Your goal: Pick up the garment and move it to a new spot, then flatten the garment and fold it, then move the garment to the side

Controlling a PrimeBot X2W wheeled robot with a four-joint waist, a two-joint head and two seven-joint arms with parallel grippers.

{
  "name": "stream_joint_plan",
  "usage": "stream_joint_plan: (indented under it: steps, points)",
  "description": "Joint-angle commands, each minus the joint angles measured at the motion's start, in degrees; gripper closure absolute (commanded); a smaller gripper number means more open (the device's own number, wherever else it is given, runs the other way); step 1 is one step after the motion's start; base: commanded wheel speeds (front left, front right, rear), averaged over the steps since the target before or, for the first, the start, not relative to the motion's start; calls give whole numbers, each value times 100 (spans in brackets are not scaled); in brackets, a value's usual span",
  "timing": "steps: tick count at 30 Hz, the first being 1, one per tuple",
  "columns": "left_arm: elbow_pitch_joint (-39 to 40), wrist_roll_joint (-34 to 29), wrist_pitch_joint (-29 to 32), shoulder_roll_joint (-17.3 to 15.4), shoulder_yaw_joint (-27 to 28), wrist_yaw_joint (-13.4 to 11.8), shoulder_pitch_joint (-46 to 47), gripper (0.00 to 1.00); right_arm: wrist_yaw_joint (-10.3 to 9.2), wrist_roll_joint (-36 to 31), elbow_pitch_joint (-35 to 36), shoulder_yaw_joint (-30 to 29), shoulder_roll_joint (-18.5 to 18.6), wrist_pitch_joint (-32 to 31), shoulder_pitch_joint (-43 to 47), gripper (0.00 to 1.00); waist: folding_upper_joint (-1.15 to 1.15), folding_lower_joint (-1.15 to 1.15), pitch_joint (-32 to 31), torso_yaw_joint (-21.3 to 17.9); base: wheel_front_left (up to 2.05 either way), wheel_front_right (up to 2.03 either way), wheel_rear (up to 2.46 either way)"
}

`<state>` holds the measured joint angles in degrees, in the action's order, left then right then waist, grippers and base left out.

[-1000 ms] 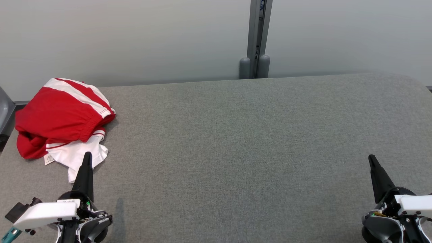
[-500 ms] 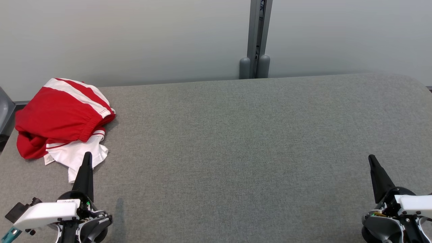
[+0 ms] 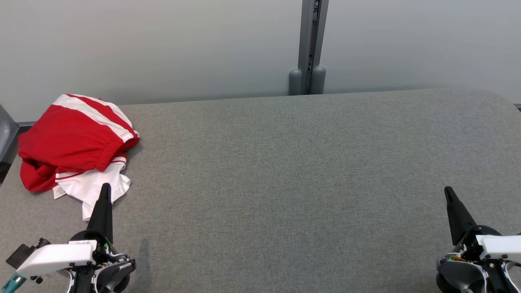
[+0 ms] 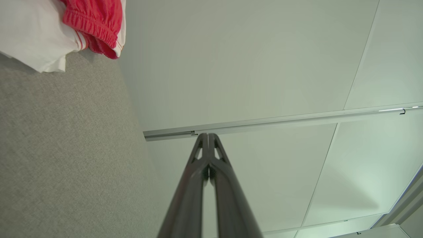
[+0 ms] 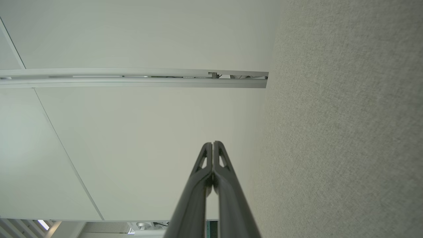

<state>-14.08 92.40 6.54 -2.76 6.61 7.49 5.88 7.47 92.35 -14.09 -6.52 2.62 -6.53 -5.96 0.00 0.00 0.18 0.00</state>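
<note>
crumpled red-white garment (image 3: pixel 77 138) on table (image 3: pixel 285 183)

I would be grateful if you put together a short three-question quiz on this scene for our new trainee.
1. True or false: the left claw is shut on the garment.
2. Which one is nearer the garment? A) left claw B) right claw
3. Fill in: the garment lies crumpled near the table's far ____ corner.

Key: 1 false, the left claw is shut on nothing; 2 A; 3 left.
</note>
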Motion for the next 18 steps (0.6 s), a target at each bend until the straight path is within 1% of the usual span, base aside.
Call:
stream_joint_plan:
  steps: [1,14,15,18]
  points:
    - [16,2,14,-15,13,26,70,100,5,15,17,-8,52,-13,-52,100,0,0,0,0,0,0,0]
    - [16,2,14,-15,13,26,70,100,5,15,17,-8,51,-13,-52,100,0,0,0,0,0,0,0]
    - [-2,-1,-1,0,-1,0,0,0,0,0,-2,1,0,1,0,0,0,0,0,0,0,0,0]
    - [-146,-2,-7,50,-22,-8,-150,0,-7,0,-145,19,-64,7,131,0,0,0,0,0,0,0,0]
